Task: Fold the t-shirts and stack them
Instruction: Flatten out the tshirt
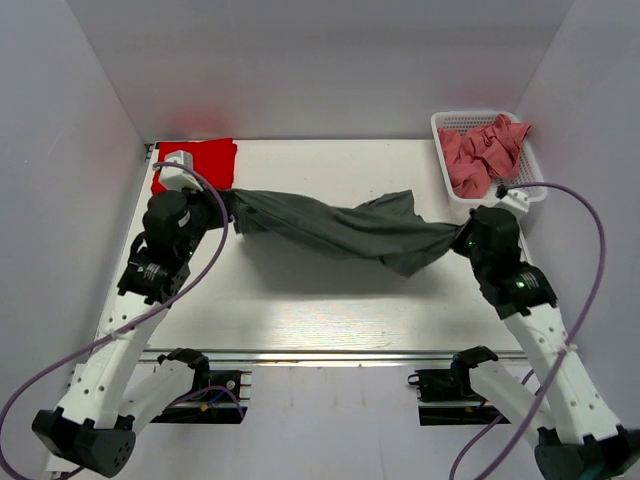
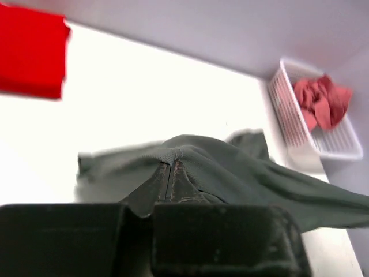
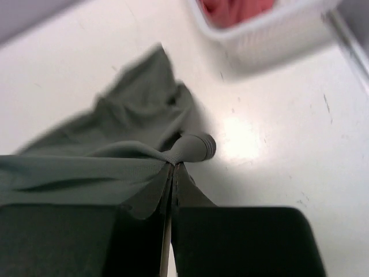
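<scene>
Now the grey t-shirt (image 1: pixel 340 228) hangs stretched above the table (image 1: pixel 300 305), the left gripper (image 2: pixel 171 173) and right gripper (image 3: pixel 173 167) each pinched tight on one end. To lay it flat, both should probably lower together, keeping it taut and easing out the twist near its middle.

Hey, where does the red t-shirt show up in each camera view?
Top external: red t-shirt at the far left corner of the table.
Left wrist: red t-shirt in the upper left corner of the picture.
Right wrist: not in it.
Shared landmark: the white basket, visible in all three views.
</scene>
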Robot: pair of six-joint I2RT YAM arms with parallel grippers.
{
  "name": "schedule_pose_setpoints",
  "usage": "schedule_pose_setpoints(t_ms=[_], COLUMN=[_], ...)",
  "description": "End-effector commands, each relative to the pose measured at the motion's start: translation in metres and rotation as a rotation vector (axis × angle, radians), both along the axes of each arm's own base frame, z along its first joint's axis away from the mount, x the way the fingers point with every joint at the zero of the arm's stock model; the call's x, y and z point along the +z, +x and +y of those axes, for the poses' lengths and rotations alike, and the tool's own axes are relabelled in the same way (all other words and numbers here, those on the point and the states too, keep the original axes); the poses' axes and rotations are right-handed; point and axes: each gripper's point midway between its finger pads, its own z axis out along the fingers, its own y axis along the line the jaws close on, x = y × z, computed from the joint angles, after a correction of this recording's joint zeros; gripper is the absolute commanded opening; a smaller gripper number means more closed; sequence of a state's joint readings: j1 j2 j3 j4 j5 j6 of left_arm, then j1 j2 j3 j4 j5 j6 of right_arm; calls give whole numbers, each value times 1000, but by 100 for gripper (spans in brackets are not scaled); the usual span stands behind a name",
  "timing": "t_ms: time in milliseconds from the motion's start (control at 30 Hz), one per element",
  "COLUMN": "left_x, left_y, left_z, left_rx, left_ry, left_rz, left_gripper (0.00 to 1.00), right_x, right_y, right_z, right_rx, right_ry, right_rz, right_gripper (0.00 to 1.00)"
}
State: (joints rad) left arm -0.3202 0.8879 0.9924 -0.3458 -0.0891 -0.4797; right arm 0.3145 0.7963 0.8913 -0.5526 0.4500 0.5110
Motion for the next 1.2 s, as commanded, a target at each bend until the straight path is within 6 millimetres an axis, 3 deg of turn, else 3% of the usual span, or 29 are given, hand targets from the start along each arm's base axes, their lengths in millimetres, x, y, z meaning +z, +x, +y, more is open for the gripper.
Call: schedule_pose_setpoints(t_ms=[0, 67, 100, 233, 333, 400, 433, 567, 633, 833, 933, 1067, 1167], left_x=[18, 48, 56, 107, 144, 165, 182, 210, 215, 234, 233, 228, 202], left_y=[1, 1, -1, -15, -33, -43, -57, -84, -94, -130, -136, -136, -116], left_z=[18, 27, 30, 45, 63, 69, 76, 91, 94, 93, 90, 89, 83], left_rx=[88, 124, 137, 190, 254, 270, 284, 318, 321, 259, 231, 226, 229], left_ry=[32, 24, 30, 16, 5, -7, -15, -39, -41, -74, -78, -100, -92], left_rz=[-38, -99, -114, -243, -344, -392, -440, -516, -539, -630, -627, -612, -535], left_gripper=[0, 0, 0, 0, 0, 0, 0, 0, 0, 0, 0, 0, 0], right_x=[67, 87, 113, 169, 214, 228, 248, 285, 300, 315, 318, 308, 294], right_y=[0, -3, -7, -18, -36, -44, -53, -83, -104, -136, -142, -130, -108], right_z=[-9, -17, -20, -33, -45, -50, -55, -65, -70, -60, -54, -54, -49], right_rx=[-16, -40, -56, -109, -133, -146, -154, -160, -149, -36, 12, -12, -23], right_ry=[2, -15, 1, 33, 23, 8, 19, 26, 28, 63, 70, 74, 63], right_rz=[-201, -254, -312, -471, -590, -622, -668, -781, -837, -931, -949, -912, -890], right_gripper=[0, 0, 0, 0, 0, 0, 0, 0, 0, 0, 0, 0, 0])
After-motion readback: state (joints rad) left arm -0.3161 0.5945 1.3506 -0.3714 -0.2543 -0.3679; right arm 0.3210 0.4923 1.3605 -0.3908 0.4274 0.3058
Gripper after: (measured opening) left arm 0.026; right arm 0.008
